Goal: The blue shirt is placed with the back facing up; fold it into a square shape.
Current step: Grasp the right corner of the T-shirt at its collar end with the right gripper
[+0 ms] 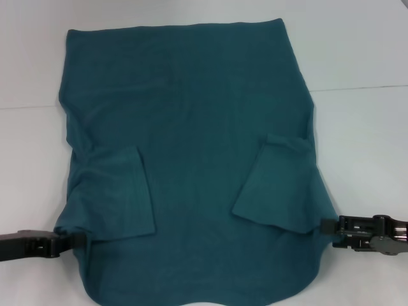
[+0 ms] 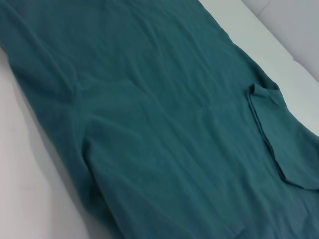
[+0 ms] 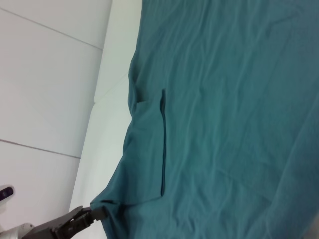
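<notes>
Blue shirt (image 1: 191, 115) flat on white table (image 1: 357, 57), both sleeves folded in, left gripper (image 1: 75, 240) pinching its left edge, right gripper (image 1: 325, 225) touching right edge, grip unclear.

The blue shirt (image 1: 191, 127) lies flat on the white table (image 1: 357, 51), spread across the middle of the head view, its straight hem at the far side and its rounded edge nearest the robot. Both sleeves are folded inward onto the shirt's body: the left sleeve (image 1: 118, 191) lies on the left part, the right sleeve (image 1: 277, 185) on the right part, well apart from each other. The left gripper (image 1: 75, 240) sits at the shirt's near left edge, touching the fabric. The right gripper (image 1: 326, 226) sits at the near right edge, just beside the right sleeve's corner.
</notes>
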Robot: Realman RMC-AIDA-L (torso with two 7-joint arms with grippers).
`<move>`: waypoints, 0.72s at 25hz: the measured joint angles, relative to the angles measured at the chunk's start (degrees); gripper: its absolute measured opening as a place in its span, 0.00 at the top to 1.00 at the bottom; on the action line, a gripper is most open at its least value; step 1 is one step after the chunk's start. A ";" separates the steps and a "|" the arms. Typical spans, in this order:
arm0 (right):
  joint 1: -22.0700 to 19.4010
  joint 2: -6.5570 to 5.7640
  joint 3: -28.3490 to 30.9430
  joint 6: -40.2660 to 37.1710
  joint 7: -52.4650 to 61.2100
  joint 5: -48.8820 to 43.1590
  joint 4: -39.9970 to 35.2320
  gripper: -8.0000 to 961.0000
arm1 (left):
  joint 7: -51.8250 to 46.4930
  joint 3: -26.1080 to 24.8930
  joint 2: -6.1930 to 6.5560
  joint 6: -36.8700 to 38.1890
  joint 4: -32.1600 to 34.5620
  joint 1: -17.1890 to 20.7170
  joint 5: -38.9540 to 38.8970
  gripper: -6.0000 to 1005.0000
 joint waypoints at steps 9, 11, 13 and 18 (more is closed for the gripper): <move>-1.22 -0.27 0.07 0.17 -0.01 -0.38 0.08 0.11 | 0.18 0.01 -0.08 0.01 -0.13 0.02 0.00 0.98; -1.43 -0.34 -0.08 0.32 0.03 -0.47 0.10 0.12 | 0.20 0.01 -0.06 0.01 -0.13 0.03 0.00 0.98; -1.49 -0.39 -0.14 0.48 0.15 -0.85 0.10 0.16 | 0.20 0.01 -0.01 0.01 -0.12 0.05 0.00 0.98; -1.36 -0.42 0.21 1.50 0.13 -2.09 0.09 0.25 | 0.20 0.01 0.01 0.01 -0.11 0.07 0.00 0.98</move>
